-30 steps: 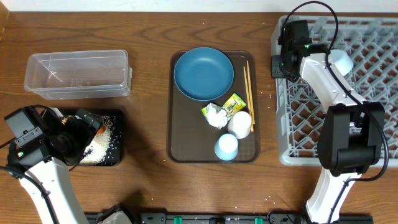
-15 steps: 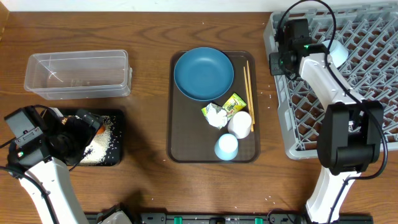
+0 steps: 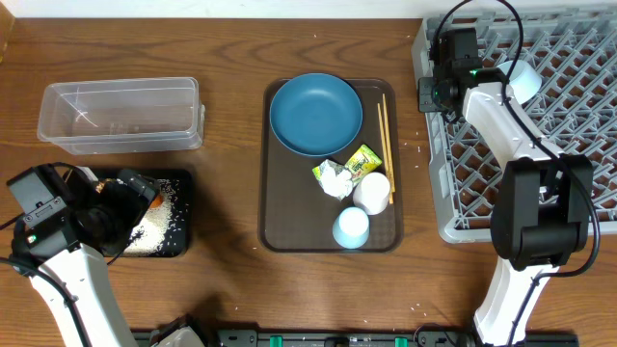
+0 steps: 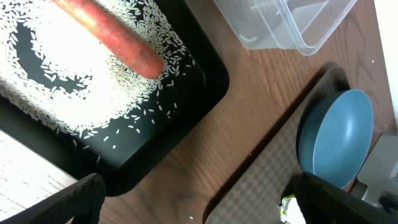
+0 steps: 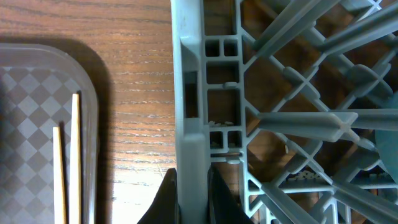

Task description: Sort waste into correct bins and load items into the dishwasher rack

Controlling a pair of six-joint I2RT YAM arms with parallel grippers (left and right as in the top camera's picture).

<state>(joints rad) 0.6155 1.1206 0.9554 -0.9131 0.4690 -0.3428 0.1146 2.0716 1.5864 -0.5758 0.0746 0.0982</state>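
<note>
Two hands showed from overhead: the left hand [image 3: 135, 193] hung released above the black tray [image 3: 181, 241] with its rice grains [image 3: 159, 220], the clear tub [image 3: 120, 116] just behind; the right hand [image 3: 431, 96] sat at the left wall of the dishwasher rack [image 3: 578, 58], which took up the right end of the surface [image 3: 231, 39]; between them the serving tray [image 3: 280, 217] bore the dark blue plate [image 3: 316, 114], chopsticks [image 3: 385, 135], crumpled paper [image 3: 335, 178], wrapper [image 3: 362, 160], whitish cup [image 3: 372, 192] and pale blue cup [image 3: 351, 227]. From the left wrist, the fingers [image 4: 68, 202] stood wide apart and grasped nothing, and the carrot [image 4: 112, 40] lay on the rice below. From the right wrist, that hand was clenched on the rack's thin upright wall, one finger on each side. The rack looked like stiff moulded plastic, bulky yet probably light; its wall seemed a sound hold, being rigid and narrow enough to pinch; smooth plastic might slip, however, and a pull from one side would likely swing the crate round rather than slide it straight.
</note>
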